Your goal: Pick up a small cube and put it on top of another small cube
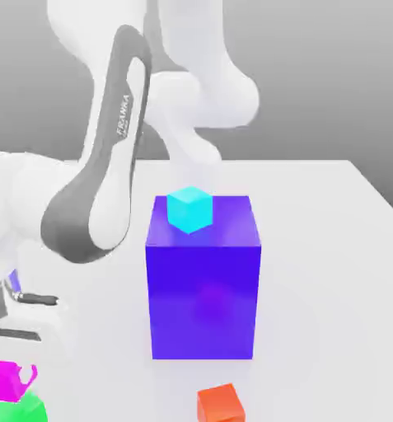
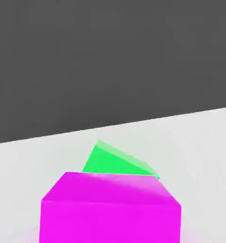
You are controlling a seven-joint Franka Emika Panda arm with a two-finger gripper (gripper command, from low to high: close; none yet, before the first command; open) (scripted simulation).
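Note:
The small magenta cube (image 1: 6, 379) is at the exterior view's lower left corner, in the air just above the green cube (image 1: 22, 410), shifted a little toward that view's left. My gripper (image 1: 10, 350) hangs right over the magenta cube, at the end of the white and grey arm. In the hand view the magenta cube (image 2: 110, 209) is large and close, and a corner of the green cube (image 2: 112, 161) pokes out behind it. Whether the magenta cube is held or free cannot be made out.
A big blue-violet block (image 1: 203, 288) stands mid-table with a cyan cube (image 1: 189, 208) on its top. An orange-red cube (image 1: 220, 404) lies near the front edge. The arm's bulky links (image 1: 100, 189) lean over the left half of the white table (image 1: 331, 272).

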